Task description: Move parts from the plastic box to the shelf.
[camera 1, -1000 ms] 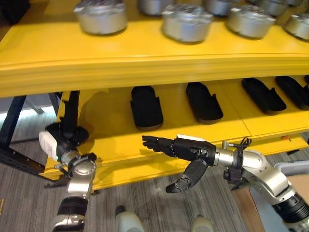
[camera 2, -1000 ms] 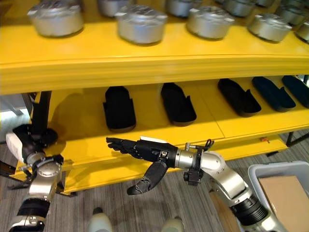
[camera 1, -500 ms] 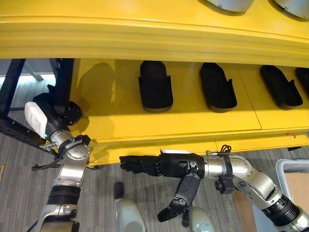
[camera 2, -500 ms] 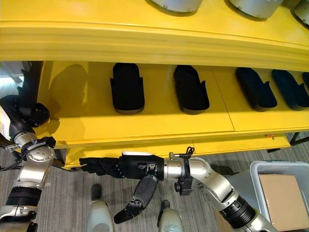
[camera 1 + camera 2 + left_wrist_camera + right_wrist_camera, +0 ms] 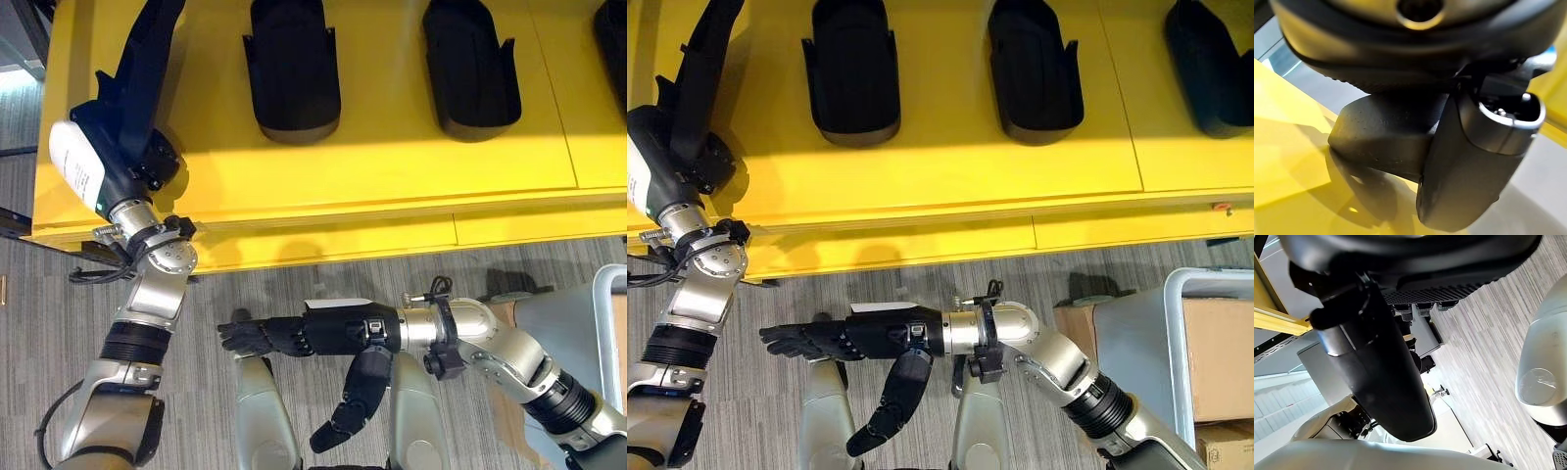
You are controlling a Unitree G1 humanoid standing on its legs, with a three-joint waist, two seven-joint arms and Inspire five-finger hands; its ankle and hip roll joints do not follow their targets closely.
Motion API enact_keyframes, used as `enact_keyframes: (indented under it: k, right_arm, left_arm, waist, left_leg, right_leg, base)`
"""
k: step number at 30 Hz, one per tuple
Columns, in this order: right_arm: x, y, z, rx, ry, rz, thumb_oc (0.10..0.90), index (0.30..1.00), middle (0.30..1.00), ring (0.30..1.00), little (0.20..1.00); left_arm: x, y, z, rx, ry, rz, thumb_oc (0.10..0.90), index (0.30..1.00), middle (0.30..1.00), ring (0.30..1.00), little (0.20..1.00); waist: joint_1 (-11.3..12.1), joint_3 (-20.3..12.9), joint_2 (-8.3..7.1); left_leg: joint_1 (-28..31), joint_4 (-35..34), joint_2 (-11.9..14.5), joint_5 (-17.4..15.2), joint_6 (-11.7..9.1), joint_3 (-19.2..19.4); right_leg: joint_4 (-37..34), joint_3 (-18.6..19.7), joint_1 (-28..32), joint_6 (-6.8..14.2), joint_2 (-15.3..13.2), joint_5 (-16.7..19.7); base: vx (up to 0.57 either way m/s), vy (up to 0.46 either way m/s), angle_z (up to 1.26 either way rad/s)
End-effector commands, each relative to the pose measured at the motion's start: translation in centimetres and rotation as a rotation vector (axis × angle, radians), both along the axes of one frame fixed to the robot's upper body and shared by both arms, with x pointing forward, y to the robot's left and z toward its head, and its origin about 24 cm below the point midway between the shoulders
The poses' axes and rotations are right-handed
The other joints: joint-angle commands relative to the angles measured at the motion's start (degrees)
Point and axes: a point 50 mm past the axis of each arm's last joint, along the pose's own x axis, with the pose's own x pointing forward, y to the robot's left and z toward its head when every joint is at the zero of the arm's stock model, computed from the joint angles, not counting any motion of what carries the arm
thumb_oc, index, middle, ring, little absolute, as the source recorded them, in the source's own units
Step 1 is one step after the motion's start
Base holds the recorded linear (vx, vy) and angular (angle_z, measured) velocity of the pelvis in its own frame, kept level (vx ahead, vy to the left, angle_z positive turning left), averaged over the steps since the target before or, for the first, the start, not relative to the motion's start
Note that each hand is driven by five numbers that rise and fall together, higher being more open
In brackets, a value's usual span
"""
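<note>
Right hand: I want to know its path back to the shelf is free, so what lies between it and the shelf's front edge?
Bare grey carpet separates the right hand from the yellow shelf, in both eye views.

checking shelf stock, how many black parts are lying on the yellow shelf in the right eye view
3. One black part lies at the left of the yellow shelf, a second in the middle, and a third is cut off at the right edge. More may lie beyond the picture.
</note>
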Motion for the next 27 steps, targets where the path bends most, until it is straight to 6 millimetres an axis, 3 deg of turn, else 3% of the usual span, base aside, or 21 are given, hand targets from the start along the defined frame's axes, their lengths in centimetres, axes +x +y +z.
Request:
enact_keyframes:
  k: [1, 9, 14, 17, 19, 27]
  right_arm:
    - [-0.8, 1.1, 4.0, 0.149, -0.154, 0.121, 0.900, 1.000, 1.000, 1.000, 1.000]
    - [-0.4, 1.4, 4.1, 0.103, -0.175, 0.127, 0.900, 1.000, 1.000, 1.000, 1.000]
    - [-0.1, 1.5, 4.3, 0.062, -0.173, 0.138, 0.900, 1.000, 1.000, 1.000, 1.000]
    - [0.0, 1.5, 4.4, 0.044, -0.167, 0.153, 0.900, 1.000, 1.000, 1.000, 1.000]
    - [0.2, 1.5, 4.4, 0.018, -0.160, 0.166, 0.900, 1.000, 1.000, 1.000, 1.000]
    - [0.6, 1.2, 4.2, -0.013, -0.120, 0.179, 0.900, 1.000, 1.000, 1.000, 1.000]
  left_arm:
    - [-0.6, 0.3, 5.0, 0.034, -0.192, 0.057, 0.400, 0.300, 0.300, 0.300, 0.300]
    - [0.2, 2.7, 4.7, -0.077, -0.155, 0.197, 0.400, 0.300, 0.300, 0.300, 0.300]
    - [0.4, 5.1, 3.3, -0.240, -0.130, 0.285, 0.400, 0.300, 0.300, 0.300, 0.300]
    - [0.2, 6.2, 3.4, -0.240, -0.113, 0.345, 0.400, 0.300, 0.300, 0.300, 0.300]
    - [0.2, 7.7, 4.5, -0.220, -0.055, 0.395, 0.400, 0.300, 0.300, 0.300, 0.300]
    - [0.5, 8.7, 5.7, -0.036, 0.113, 0.511, 0.400, 0.300, 0.300, 0.300, 0.300]
  waist:
    - [-0.6, -0.9, -0.49]
    - [-1.5, -0.9, 0.06]
    - [-2.3, -0.9, 0.99]
    - [-3.0, -0.9, 1.02]
    - [-3.8, -0.9, 1.58]
    - [-5.6, -1.6, 2.11]
  left_leg:
    - [-0.8, 6.5, -0.1, -1.5, 1.1, -1.2]
    - [-1.4, 6.0, -0.6, -1.8, 1.6, -0.1]
    - [0.6, 4.9, -0.4, -1.7, 1.9, 0.9]
    - [2.0, 4.7, -0.4, -2.0, 2.0, 1.6]
    - [4.0, 4.1, 0.2, -1.8, 2.0, 2.6]
    - [7.3, 3.8, 0.6, -2.8, 1.9, 4.1]
  right_leg:
    - [-5.5, 1.6, 3.3, -1.7, -1.0, 3.6]
    - [-4.6, 1.5, 1.4, -2.2, -1.9, 3.1]
    - [-4.9, 2.0, 1.8, -2.4, -2.0, 3.5]
    - [-4.3, 2.4, 2.4, -2.4, -2.4, 3.0]
    - [-4.1, 2.6, 3.4, -2.4, -2.6, 3.0]
    - [-3.4, 3.3, 4.9, -2.4, -2.9, 2.4]
  base:
    - [-0.10, 0.062, -0.11]
    - [-0.07, 0.045, 0.01]
    - [-0.01, 0.077, -0.04]
    - [0.03, 0.076, -0.06]
    - [0.05, 0.104, -0.02]
    - [0.06, 0.066, -0.04]
